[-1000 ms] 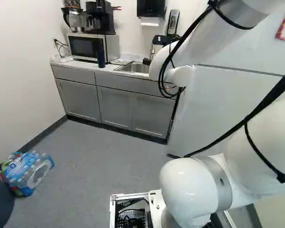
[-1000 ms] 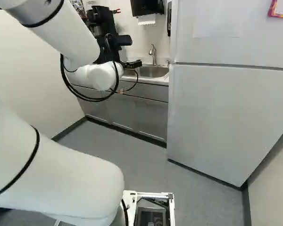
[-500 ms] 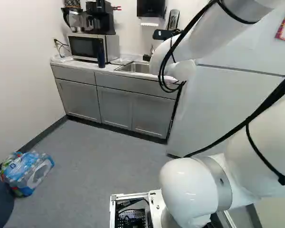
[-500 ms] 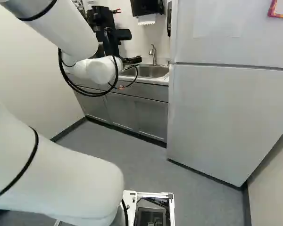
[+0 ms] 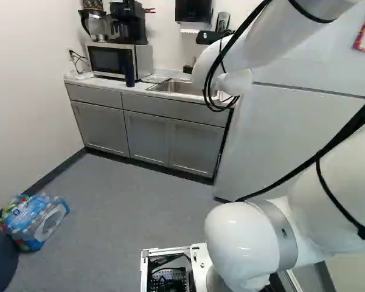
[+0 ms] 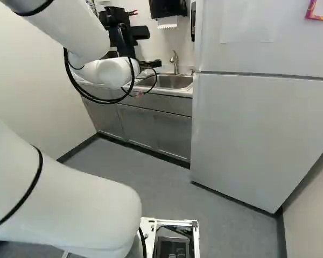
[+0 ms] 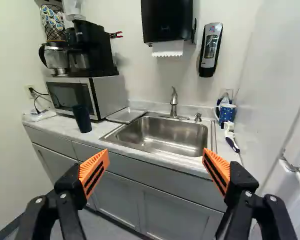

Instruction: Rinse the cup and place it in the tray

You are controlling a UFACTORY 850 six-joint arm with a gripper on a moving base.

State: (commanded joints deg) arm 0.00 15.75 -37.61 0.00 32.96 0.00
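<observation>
Facing the sink point(image 7: 165, 134), the gripper point(image 6: 152, 63) has its orange-padded fingers point(image 7: 94, 172) spread wide. Ahead of it, by the microwave point(image 7: 109, 95), a dark cup point(image 7: 82, 119) stands on the counter point(image 7: 65, 127); a flat tray point(image 7: 126, 115) lies ahead too, and a blue mug point(image 7: 227, 114) beyond the sink.

dark cup point(image 7: 82, 119); blue mug point(image 7: 227, 114), white spots
</observation>
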